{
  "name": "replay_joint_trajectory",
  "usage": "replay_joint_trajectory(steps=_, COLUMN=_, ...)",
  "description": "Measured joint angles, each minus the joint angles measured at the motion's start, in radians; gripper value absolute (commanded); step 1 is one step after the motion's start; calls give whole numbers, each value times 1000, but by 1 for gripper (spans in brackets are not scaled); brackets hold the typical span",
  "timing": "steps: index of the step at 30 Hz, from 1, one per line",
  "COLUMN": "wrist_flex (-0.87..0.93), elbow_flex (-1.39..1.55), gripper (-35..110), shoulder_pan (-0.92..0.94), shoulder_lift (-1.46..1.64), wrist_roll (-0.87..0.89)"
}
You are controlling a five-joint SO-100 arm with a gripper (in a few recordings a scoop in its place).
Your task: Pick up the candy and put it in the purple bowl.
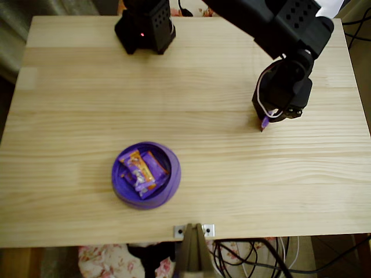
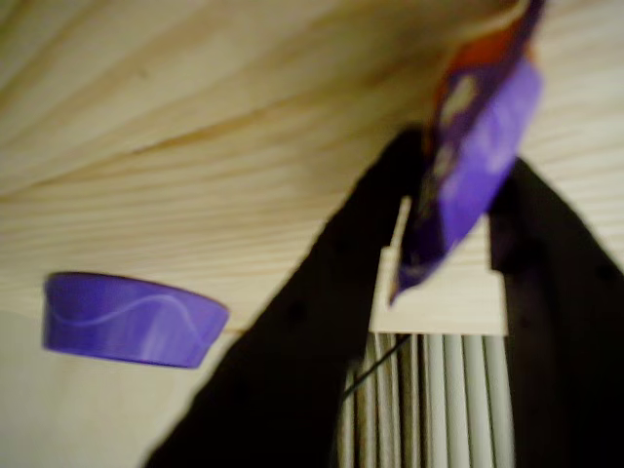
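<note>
My gripper (image 1: 266,119) is over the right side of the wooden table, shut on the candy (image 1: 264,123), whose purple tip pokes out below the black fingers. In the wrist view the candy (image 2: 475,146) is a shiny purple wrapper with an orange edge, pinched upright between the two dark fingers (image 2: 322,322) of my gripper (image 2: 458,224). I cannot tell whether its tip touches the wood. The purple bowl (image 1: 174,169) sits at the front left of the table, well away from my gripper. In the wrist view the bowl (image 2: 132,320) appears at the left.
Inside the bowl lie an orange-wrapped sweet (image 1: 134,159) and a purple one with white print (image 1: 143,180). The arm's black base (image 1: 145,26) stands at the back edge. A metal bracket (image 1: 194,230) sits on the front edge, with cables (image 1: 255,258) below.
</note>
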Motion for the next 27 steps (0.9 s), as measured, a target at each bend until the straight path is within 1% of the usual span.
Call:
replay_joint_trajectory(steps=5, wrist_flex=9, elbow_flex=0, gripper=0, shoulder_pan=23, shoulder_lift=18, wrist_roll=21)
replay_joint_trajectory(steps=9, wrist_flex=18, elbow_flex=0, gripper=0, shoulder_pan=81, shoulder_lift=86, wrist_roll=60)
replay_joint_trajectory(steps=12, wrist_flex=43, elbow_flex=0, gripper=0, shoulder_pan=144, shoulder_lift=130, wrist_roll=120)
replay_joint_trajectory(steps=19, wrist_flex=97, elbow_flex=0, gripper=0, shoulder_pan=374, shoulder_lift=222, wrist_roll=273)
replay_joint_trajectory(steps=27, wrist_flex=127, elbow_flex=-8, gripper=0, shoulder_pan=683, shoulder_lift=256, wrist_roll=311)
